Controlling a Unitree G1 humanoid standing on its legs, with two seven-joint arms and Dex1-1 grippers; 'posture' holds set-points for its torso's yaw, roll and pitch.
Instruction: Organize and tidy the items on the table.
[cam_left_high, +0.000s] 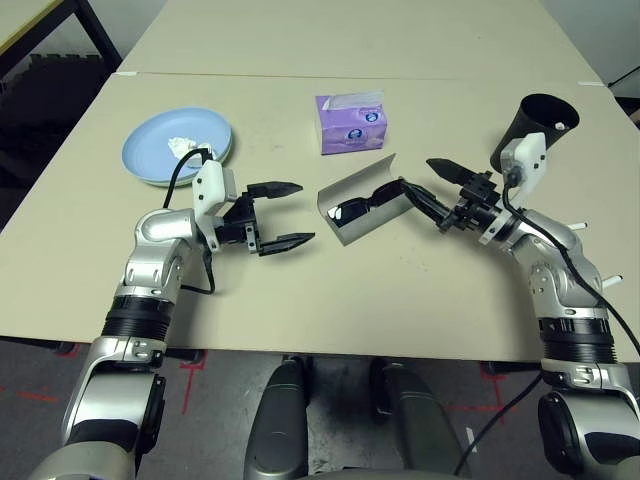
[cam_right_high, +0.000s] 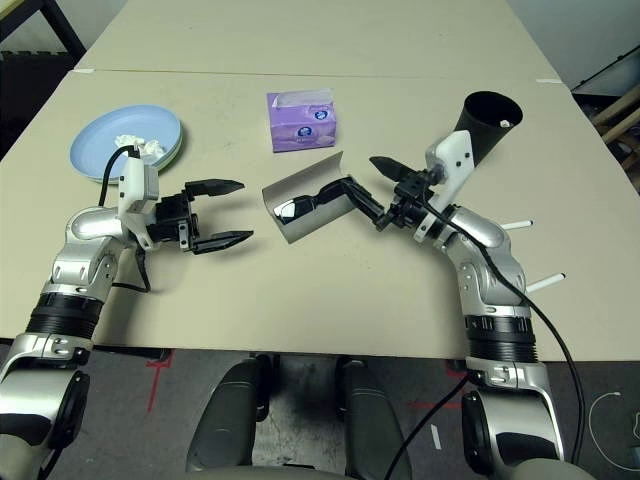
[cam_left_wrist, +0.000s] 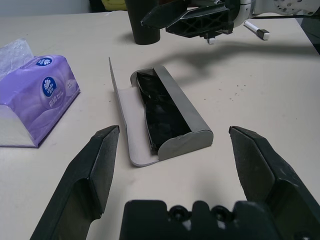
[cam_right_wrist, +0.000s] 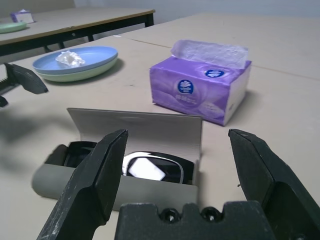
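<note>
Nearest the camera, the left gripper and the right gripper are held just above the table, each with fingers spread wide and nothing gripped. Between them the grey glasses case is seen lying open, flap raised, with the black sunglasses resting inside. Behind it the purple tissue box is placed. The stacked blue and green plates, with crumpled tissue on top, are set far left; the black cup far right.
</note>
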